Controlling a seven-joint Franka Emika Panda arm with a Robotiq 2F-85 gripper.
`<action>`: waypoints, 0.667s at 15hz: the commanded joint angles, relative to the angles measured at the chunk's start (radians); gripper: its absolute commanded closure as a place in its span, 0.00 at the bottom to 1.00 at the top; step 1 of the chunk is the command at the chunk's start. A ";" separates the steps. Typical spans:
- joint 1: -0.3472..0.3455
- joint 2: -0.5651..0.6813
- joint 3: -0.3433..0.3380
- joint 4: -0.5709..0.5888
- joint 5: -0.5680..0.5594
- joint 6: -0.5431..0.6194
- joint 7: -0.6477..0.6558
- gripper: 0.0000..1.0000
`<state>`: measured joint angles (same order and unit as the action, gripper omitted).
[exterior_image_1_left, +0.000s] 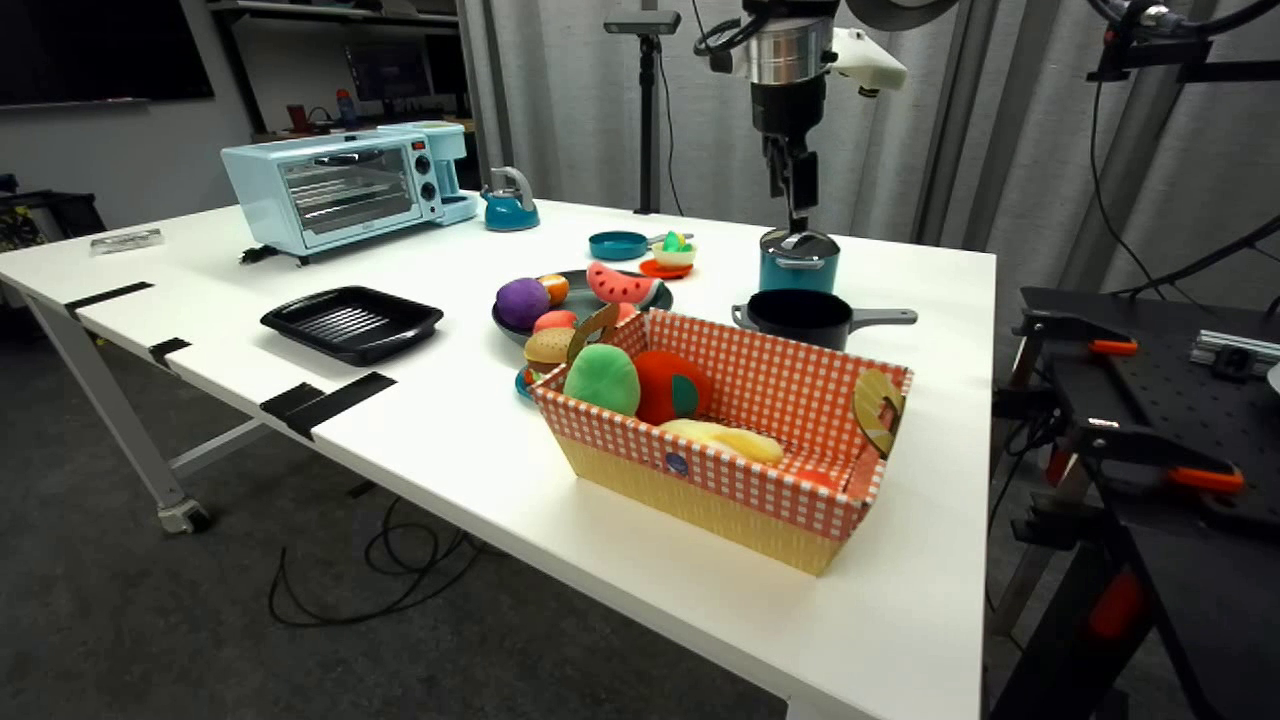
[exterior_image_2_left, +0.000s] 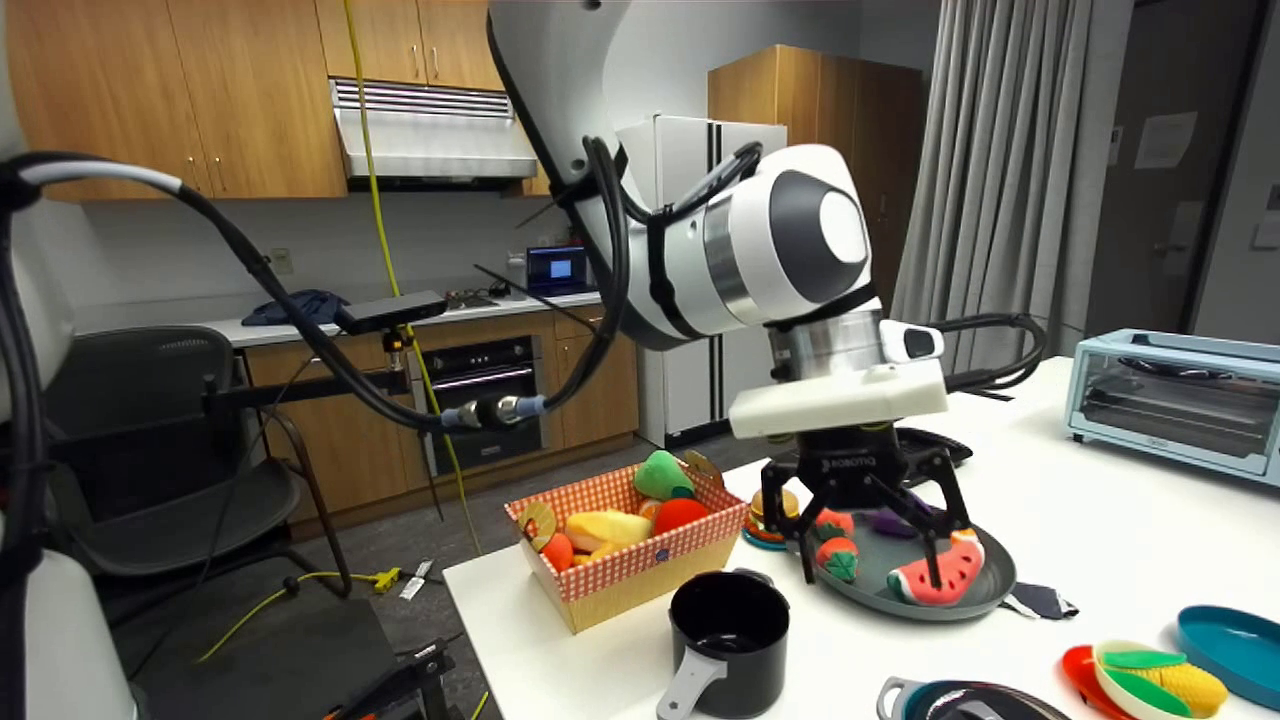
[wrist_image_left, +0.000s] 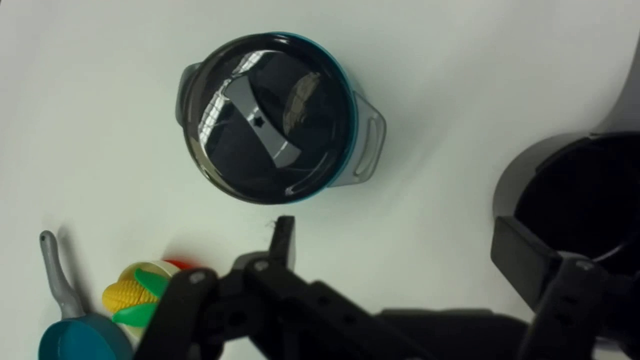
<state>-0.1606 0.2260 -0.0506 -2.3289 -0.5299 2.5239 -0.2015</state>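
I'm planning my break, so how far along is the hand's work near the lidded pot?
Done: the lid looks set on the teal cooking pot. Under way: the hand hangs open nearby, gripping nothing. Left: apparently only moving away, as the lid's handle is ungripped.

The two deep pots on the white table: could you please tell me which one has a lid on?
The teal pot: a dark lid covers it, whereas the black pot with the long grey handle stands uncovered.

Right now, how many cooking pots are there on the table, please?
2: a lidded teal pot near the toy corn, and an open black pot beside the checked basket.
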 joint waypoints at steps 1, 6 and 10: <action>0.039 -0.042 0.014 0.057 0.215 -0.092 0.033 0.00; 0.077 -0.017 0.002 0.220 0.362 -0.199 0.189 0.00; 0.091 0.012 -0.018 0.335 0.359 -0.316 0.335 0.00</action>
<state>-0.0929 0.2042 -0.0423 -2.0895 -0.1854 2.3137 0.0433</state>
